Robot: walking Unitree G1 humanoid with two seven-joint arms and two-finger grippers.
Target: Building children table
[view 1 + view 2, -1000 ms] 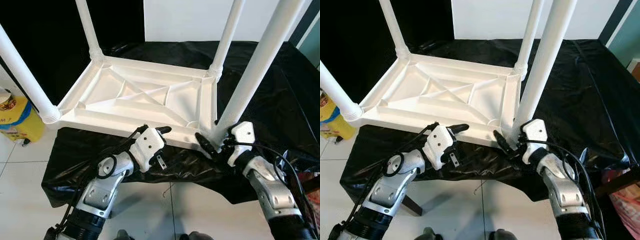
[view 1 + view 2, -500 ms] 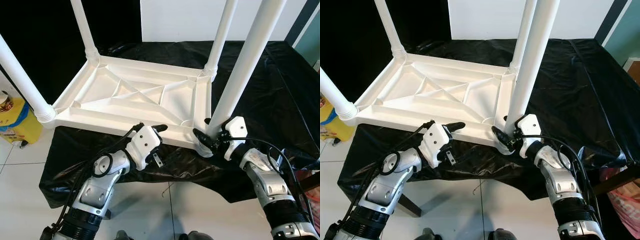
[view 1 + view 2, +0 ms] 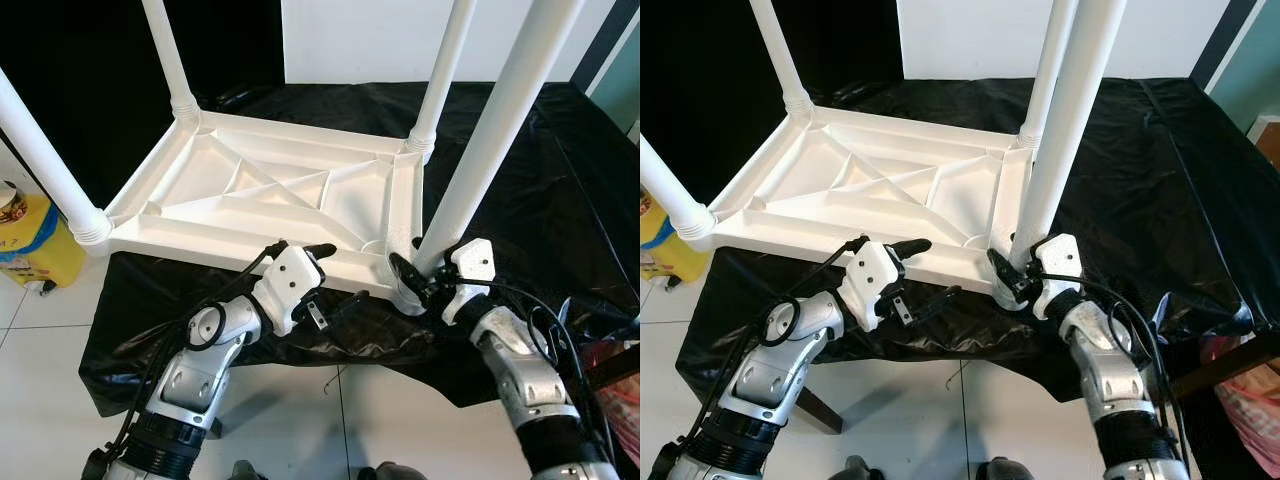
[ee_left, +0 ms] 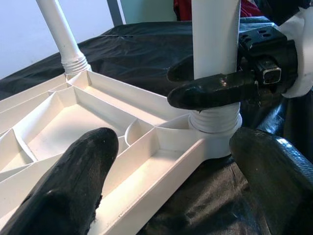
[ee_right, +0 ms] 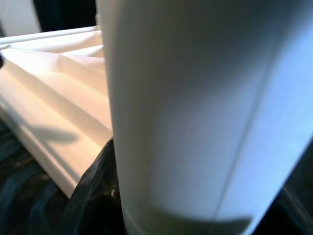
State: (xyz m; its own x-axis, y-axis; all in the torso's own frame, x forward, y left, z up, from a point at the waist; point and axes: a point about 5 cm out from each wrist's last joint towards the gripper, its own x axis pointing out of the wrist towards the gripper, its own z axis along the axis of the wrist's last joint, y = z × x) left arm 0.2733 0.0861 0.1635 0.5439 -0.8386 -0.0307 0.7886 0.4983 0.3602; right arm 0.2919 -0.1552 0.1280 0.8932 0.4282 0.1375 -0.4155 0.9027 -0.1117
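Observation:
The white children's table (image 3: 270,190) lies upside down on a black-covered surface (image 3: 560,200), its four legs pointing up. My right gripper (image 3: 408,278) is shut on the near right leg (image 3: 490,140), just above its threaded base. The left wrist view shows its black fingers (image 4: 215,90) wrapped around that leg (image 4: 215,39). In the right wrist view the leg (image 5: 195,112) sits very close, with a dark finger (image 5: 98,196) beside it. My left gripper (image 3: 928,270) stands open at the table's near rim, one finger (image 4: 63,186) over the frame and the other (image 4: 279,171) outside it.
A yellow container (image 3: 30,235) stands on the white tile floor at the left. The black cover hangs over the front edge near my arms. Something red (image 3: 612,362) sits low at the right. A white panel and dark backdrop stand behind.
My right gripper has stayed around the leg's base. The left gripper's lower finger has swung out, opening wider at the rim. The camera shifted slightly.

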